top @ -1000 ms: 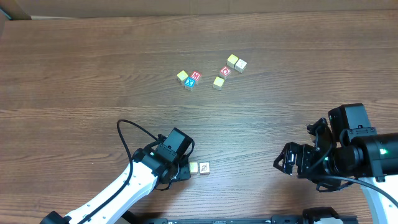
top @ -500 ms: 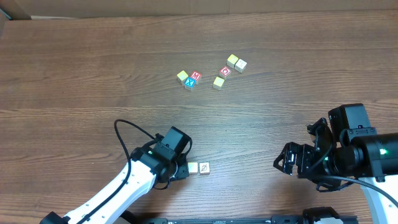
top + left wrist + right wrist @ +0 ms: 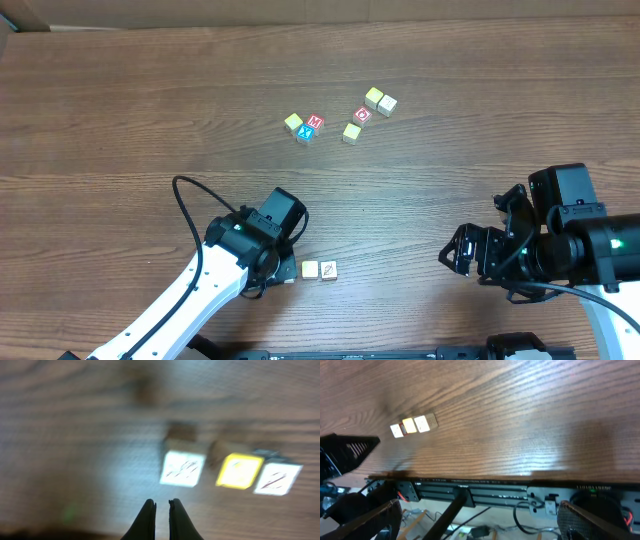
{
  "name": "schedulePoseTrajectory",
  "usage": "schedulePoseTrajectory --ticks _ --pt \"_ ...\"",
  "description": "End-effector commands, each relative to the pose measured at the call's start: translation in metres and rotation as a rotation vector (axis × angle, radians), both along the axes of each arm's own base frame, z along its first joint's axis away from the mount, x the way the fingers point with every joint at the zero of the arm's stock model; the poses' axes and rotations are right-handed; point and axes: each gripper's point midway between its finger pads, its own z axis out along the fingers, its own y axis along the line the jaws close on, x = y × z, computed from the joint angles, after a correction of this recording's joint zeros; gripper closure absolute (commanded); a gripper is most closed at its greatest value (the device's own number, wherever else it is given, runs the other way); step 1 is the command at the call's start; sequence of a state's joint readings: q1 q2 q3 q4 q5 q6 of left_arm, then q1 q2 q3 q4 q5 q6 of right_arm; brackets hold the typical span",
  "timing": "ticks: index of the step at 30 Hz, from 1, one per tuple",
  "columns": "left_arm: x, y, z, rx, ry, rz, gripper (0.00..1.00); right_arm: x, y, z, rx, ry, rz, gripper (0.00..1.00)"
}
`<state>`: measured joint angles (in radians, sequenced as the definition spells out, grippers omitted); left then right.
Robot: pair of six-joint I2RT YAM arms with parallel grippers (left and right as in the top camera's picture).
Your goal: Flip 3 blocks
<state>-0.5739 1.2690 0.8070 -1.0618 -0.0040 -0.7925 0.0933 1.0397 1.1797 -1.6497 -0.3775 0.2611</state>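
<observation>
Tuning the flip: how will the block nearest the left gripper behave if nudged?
The block looks like a flat-faced cube, so it should slide or tip, not roll. Small and wooden-looking, it is probably light, stiff. Its yellow neighbour sits close and may get bumped.

Left wrist view is pure smear: the blocks (image 3: 239, 471) right of centre carry scribbles nobody could read. Overhead, lower centre, the left arm (image 3: 240, 255) hides one block, and only two peek out. Right wrist view: right gripper (image 3: 480, 516) fingers (image 3: 592, 521) cut off at the bottom corners.
</observation>
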Motion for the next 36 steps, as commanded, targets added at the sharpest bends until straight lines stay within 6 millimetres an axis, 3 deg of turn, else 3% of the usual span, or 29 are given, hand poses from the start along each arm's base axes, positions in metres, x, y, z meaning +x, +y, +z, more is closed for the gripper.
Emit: schedulePoseTrajectory --ticks 1,5,14,22,36 --pt "-0.007 0.007 0.005 0.019 0.023 0.073 0.96 0.003 0.001 0.006 0.000 -0.036 0.010 0.00" --pt "-0.015 0.012 0.002 0.039 0.051 0.105 0.96 0.003 0.001 0.006 0.000 -0.036 0.010 0.00" --pt "-0.023 0.018 -0.029 0.099 0.133 0.157 0.96 0.001 0.000 0.006 -0.002 -0.031 0.019 0.00" --pt "-0.010 0.010 -0.045 0.098 0.125 0.156 0.96 -0.004 0.000 0.005 -0.007 -0.024 0.054 0.00" --pt "0.003 0.001 -0.049 0.062 0.083 0.099 0.96 -0.006 0.000 0.005 -0.007 -0.015 0.053 0.00"
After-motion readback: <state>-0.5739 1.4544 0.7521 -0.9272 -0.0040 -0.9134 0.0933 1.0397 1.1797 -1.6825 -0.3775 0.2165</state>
